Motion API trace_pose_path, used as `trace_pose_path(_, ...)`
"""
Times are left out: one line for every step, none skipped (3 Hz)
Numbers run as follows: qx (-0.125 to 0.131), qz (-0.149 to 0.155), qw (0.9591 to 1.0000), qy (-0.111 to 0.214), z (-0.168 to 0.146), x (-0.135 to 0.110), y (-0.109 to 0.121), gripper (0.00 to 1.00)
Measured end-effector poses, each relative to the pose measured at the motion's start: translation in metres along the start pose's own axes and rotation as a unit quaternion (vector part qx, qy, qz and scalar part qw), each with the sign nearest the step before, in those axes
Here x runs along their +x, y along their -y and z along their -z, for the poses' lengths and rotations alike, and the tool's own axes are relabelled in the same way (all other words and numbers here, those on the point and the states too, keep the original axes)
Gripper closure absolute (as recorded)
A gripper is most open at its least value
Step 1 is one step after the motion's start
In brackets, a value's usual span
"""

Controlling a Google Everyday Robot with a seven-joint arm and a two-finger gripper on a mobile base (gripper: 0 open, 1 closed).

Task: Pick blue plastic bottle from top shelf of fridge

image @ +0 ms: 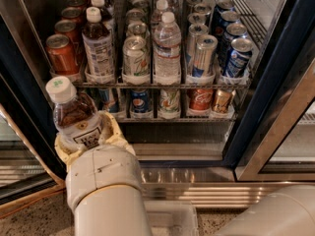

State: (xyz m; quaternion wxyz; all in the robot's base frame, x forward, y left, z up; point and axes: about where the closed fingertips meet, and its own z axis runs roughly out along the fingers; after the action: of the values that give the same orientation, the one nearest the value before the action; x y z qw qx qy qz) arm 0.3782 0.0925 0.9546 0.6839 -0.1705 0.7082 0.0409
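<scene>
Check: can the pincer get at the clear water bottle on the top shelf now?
Probably not: the pincer, low left outside the fridge, is shut on the blue plastic bottle, though the water bottle stands unblocked.

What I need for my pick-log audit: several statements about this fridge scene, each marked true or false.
1. The tool grips the blue plastic bottle at lower left, off the top shelf. True.
2. The held bottle has lost its cap. False: its white cap is on.
3. Another tea bottle stands on the top shelf. True.
4. The water bottle lies on its side. False: it stands upright at the front of its lane.
</scene>
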Motion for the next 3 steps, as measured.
trace_pose_path(0.000, 0.000, 1.0000, 0.000, 0.000, 0.000, 0.000, 1.00)
trace_pose_path(0.000, 0.000, 1.0000, 0.000, 0.000, 0.000, 0.000, 1.00)
trace_pose_path(-0.035, -0.027, 0.9988, -0.019, -0.001, 0.000, 0.017, 1.00)
